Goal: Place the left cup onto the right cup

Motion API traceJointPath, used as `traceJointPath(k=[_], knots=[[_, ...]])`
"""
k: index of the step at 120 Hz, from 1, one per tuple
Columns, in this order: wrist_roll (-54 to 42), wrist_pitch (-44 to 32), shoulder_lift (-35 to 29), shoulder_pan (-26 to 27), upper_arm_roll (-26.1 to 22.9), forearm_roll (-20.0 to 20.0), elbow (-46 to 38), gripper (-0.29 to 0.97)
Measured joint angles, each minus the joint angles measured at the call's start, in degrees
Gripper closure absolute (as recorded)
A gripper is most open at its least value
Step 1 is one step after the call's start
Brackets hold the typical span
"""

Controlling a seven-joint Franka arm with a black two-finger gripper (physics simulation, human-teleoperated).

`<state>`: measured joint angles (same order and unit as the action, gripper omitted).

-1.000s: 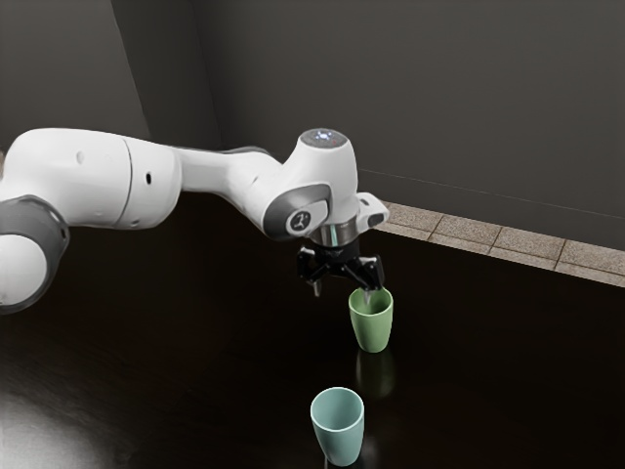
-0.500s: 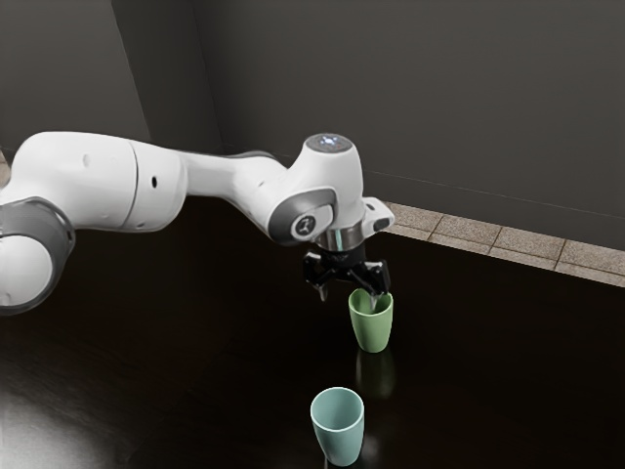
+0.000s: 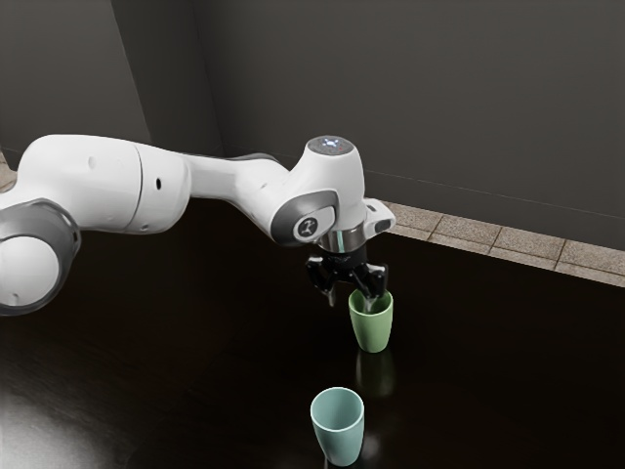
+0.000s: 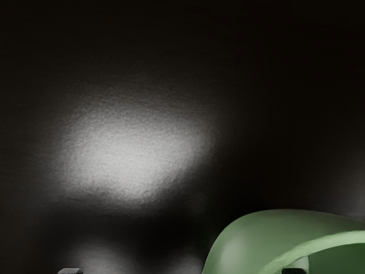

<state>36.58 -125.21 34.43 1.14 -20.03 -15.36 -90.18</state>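
A green cup (image 3: 371,327) stands upright on the dark table (image 3: 176,371). A teal cup (image 3: 338,425) stands upright nearer the front edge, slightly toward the exterior view's left. My gripper (image 3: 354,287) hangs at the green cup's rim, fingers pointing down and open. One finger dips just inside the rim and the other hangs outside the cup, toward the exterior view's left. In the wrist view the green cup (image 4: 274,242) curves just under my hand, with one fingertip (image 4: 292,270) inside its rim and the other well away from its wall.
A tiled floor strip (image 3: 508,239) runs beyond the table's far right edge, in front of a dark wall. My white arm (image 3: 146,186) reaches in from the exterior view's left, over the table's back part.
My hand has shifted slightly toward the exterior view's right and sunk lower, bringing the fingers down to the green cup's rim. Both cups stand where they were.
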Motion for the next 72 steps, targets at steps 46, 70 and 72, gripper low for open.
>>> traceJointPath(k=[46, 70, 72], knots=[[0.18, 0.04, 1.52, 0.00, -0.09, -0.09, 1.20, 0.38], [0.26, 0.09, 2.79, 0.00, -0.45, -0.90, 2.80, 0.42], [0.28, 0.10, 2.82, 0.00, -0.50, -1.04, 2.85, 0.43]])
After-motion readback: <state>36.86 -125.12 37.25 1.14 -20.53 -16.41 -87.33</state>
